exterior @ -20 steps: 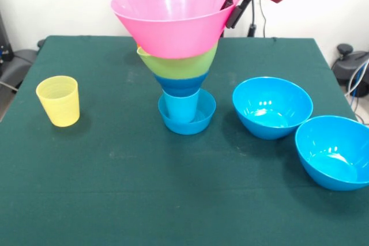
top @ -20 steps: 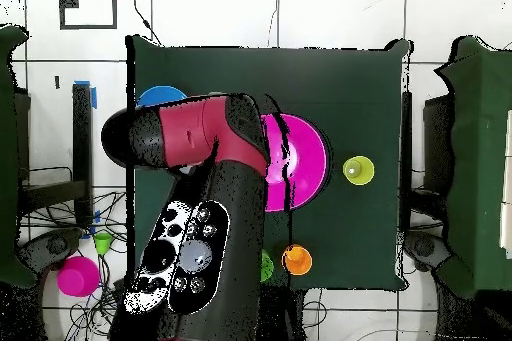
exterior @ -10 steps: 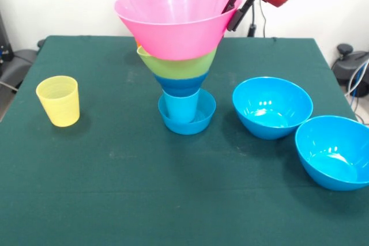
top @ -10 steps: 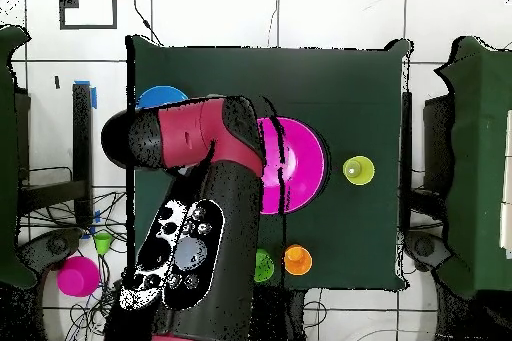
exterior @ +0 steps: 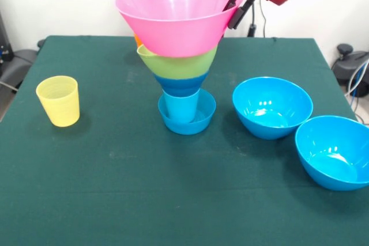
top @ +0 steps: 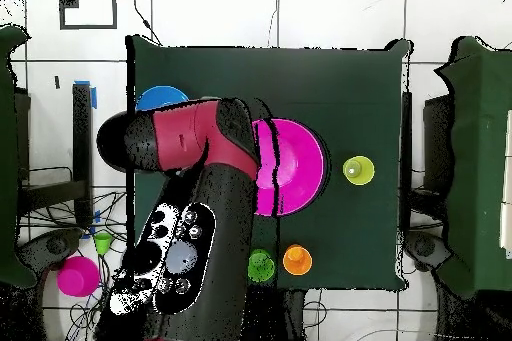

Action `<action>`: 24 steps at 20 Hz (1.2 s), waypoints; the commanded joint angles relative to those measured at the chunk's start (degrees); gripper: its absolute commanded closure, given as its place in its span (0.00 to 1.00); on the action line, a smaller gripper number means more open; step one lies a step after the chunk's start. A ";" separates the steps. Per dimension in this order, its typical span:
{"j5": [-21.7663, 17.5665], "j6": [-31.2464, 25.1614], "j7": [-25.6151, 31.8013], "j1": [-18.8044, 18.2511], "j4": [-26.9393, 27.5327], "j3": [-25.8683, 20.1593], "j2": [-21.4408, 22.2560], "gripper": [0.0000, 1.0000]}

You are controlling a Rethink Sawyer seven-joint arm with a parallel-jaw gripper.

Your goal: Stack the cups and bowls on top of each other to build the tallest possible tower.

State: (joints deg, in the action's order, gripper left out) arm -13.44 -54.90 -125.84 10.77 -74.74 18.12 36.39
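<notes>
The tower stands mid-table: a small blue bowl (exterior: 199,120) at the base, a light blue cup (exterior: 181,106), a blue bowl (exterior: 180,83), a lime green bowl (exterior: 179,64) and the big pink bowl (exterior: 173,18) on top, sitting tilted. My gripper (exterior: 233,11) is at the pink bowl's right rim, with one finger inside and one outside, shut on it. The yellow cup (exterior: 58,101) stands alone at the left. In the overhead view the arm (top: 190,207) covers part of the pink bowl (top: 295,167). The green cup (top: 261,264) and orange cup (top: 297,259) stand near the robot's edge.
Two large blue bowls (exterior: 272,108) (exterior: 334,152) sit open side up at the right. One blue bowl (top: 160,100) shows beside the arm in the overhead view, and the yellow cup (top: 358,170) beside the tower. A pink object (top: 77,275) lies off the table.
The pink bowl has shifted slightly to the right in the front view, together with the gripper. A bit of the orange cup now shows behind the tower. The arm shifted slightly, uncovering the green cup overhead.
</notes>
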 commanded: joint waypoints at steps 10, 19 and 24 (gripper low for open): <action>2.70 5.00 -12.21 1.54 -8.36 0.12 0.88 1.00; 4.75 6.82 -14.00 3.26 -10.91 2.20 0.67 1.00; 5.33 7.65 -14.23 4.14 -11.78 3.04 0.69 1.00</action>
State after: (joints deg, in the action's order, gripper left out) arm -9.82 -50.52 -126.94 13.38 -81.63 22.61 36.85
